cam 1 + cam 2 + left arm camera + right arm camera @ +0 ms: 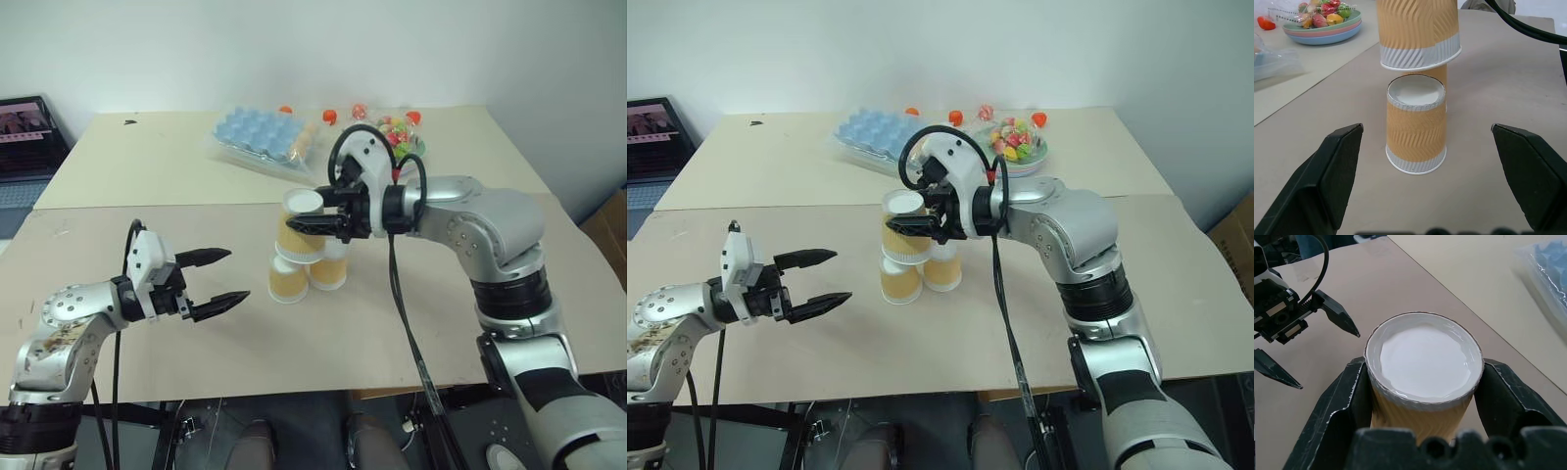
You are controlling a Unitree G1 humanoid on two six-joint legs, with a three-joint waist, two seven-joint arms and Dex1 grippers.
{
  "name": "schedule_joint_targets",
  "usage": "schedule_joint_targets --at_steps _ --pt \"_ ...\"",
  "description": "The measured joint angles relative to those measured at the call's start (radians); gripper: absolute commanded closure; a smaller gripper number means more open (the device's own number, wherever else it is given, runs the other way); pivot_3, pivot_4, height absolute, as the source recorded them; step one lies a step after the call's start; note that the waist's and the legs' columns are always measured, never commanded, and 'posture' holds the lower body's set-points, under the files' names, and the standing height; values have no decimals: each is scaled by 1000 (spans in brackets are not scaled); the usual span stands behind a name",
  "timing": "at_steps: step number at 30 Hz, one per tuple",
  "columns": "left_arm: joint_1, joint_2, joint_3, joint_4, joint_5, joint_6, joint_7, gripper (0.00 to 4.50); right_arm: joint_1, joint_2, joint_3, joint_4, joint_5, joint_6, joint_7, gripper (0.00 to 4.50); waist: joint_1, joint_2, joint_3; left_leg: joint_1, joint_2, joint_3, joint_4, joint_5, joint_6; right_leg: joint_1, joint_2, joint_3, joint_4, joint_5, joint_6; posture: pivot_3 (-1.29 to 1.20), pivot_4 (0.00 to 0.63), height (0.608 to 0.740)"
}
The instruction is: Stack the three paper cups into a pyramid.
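Two of the paper cups stand upside down, side by side, on the tan table: one nearer me [288, 280] and one just behind it to the right [331, 271]. A third paper cup [297, 247], also upside down, hangs just above the pair. My right gripper [306, 225] is shut on its upper part, one finger [1342, 396] on each side. A narrow gap shows between its rim [1420, 58] and the near cup's base [1415, 92]. My left gripper [239, 273] is open, level with the lower cups and a little to their left, touching nothing.
A blue egg tray [260, 132] in clear wrap and a stack of plates with toy fruit and vegetables sit at the back of the table, with loose red ones beside them. A dark screen [24, 132] stands far left. A cardboard box [609, 230] is at the right edge.
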Motion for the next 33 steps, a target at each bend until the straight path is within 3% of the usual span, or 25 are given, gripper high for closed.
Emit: schedule_joint_targets --at_steps 21,23,24,26,33 --pt "-35 -1 -24 9 1 0 17 0 55 -49 69 -14 -100 -115 65 1775 0 0 0 0 0 0 0 0 0 0 0 0 0 0 0 0 150 740" --pt "-36 -1 -25 12 0 0 18 0 57 -49 69 -14 -103 -119 67 782 1 0 0 0 0 0 0 0 0 0 0 0 0 0 0 0 150 740" --pt "-37 -1 -25 16 0 0 18 0 57 -49 69 -14 -104 -121 67 741 1 0 0 0 0 0 0 0 0 0 0 0 0 0 0 0 150 740" --pt "-38 -1 -26 22 1 0 18 0 57 -49 69 -14 -105 -122 67 78 1 0 0 0 0 0 0 0 0 0 0 0 0 0 0 0 150 740" --pt "-49 -2 -38 23 1 0 19 0 57 -49 68 -14 -106 -122 66 34 1 0 0 0 0 0 0 0 0 0 0 0 0 0 0 0 150 740"
